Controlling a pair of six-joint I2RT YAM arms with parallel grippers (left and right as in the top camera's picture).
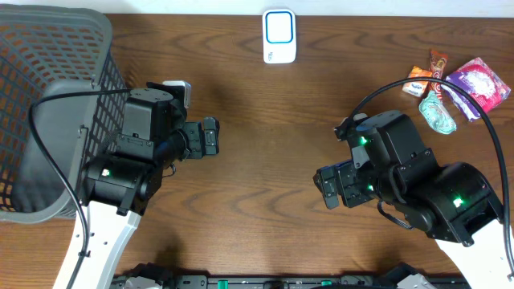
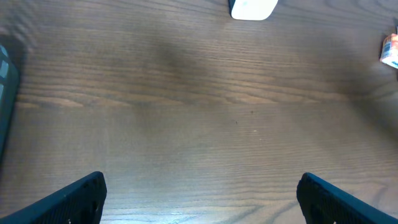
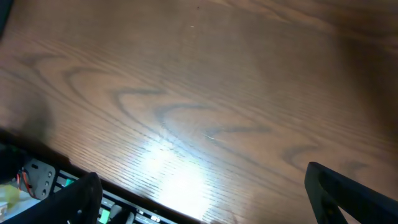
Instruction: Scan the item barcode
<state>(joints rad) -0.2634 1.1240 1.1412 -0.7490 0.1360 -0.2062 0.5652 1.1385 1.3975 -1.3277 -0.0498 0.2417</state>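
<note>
The white scanner (image 1: 279,36) with a blue-outlined face lies at the far middle of the table; its lower edge shows at the top of the left wrist view (image 2: 253,9). Several snack packets lie at the far right: an orange one (image 1: 418,83), a red-brown bar (image 1: 437,63), a magenta bag (image 1: 479,84) and a teal packet (image 1: 437,112). My left gripper (image 1: 210,136) (image 2: 202,199) hovers left of centre, open and empty. Over the near right of the table, my right gripper (image 1: 328,186) (image 3: 205,199) is also open with nothing between its fingers. No barcode is visible.
A large grey mesh basket (image 1: 48,64) fills the left side, beside the left arm. The table's near edge (image 3: 124,196) shows at the lower left of the right wrist view. A packet's corner (image 2: 390,50) peeks in at the right edge of the left wrist view.
</note>
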